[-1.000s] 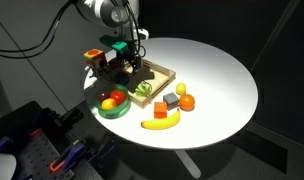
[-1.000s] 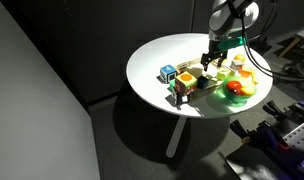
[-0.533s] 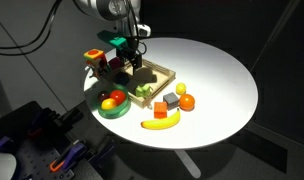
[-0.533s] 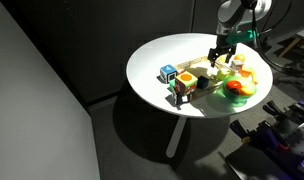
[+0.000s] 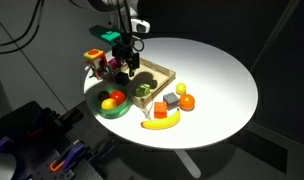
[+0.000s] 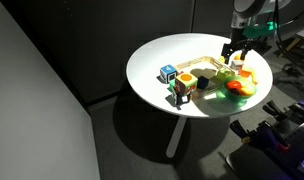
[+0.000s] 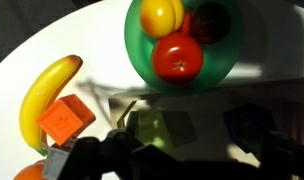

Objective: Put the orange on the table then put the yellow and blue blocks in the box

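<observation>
Hand [image 5: 124, 62] up from box [image 5: 164, 70], fingers apart, empty. Orange [image 5: 187, 100] already on table [image 5: 222, 70]. Blue block [image 6: 168, 72] likely next.

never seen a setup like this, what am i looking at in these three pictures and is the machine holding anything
This is a single robot arm working over a round white table. Two pictures come from cameras standing outside the robot, at different spots. The third comes from a camera on its wrist, looking down past its dark fingers.

On the table sit a shallow wooden box, a green bowl of toy fruit, a banana, a small orange and some coloured blocks, including a blue block.

The fingers hang over the box, near the bowl. They are wide open, and they aren't holding anything.
</observation>
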Motion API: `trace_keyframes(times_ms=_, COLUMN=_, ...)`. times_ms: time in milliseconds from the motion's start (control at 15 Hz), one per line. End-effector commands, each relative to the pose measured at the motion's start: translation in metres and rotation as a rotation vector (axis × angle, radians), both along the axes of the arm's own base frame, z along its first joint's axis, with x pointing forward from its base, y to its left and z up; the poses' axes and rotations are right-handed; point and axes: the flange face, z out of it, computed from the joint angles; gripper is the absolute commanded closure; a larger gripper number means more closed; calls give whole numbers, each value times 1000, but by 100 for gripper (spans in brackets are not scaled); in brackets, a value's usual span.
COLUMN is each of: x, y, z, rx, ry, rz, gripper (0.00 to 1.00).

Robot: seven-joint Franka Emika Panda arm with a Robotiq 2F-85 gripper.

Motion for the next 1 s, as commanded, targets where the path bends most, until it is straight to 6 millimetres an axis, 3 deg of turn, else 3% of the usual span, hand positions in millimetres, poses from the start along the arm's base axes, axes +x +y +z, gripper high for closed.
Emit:
trace_keyframes(times_ms=0, x=-23, y=-12, z=21, rx=-19, ry=15, rz=1, gripper=0)
trace_keyframes(times_ms=933, x=-75, y=-31, z=67, rx=17, ry=-96, rz=98, gripper=0)
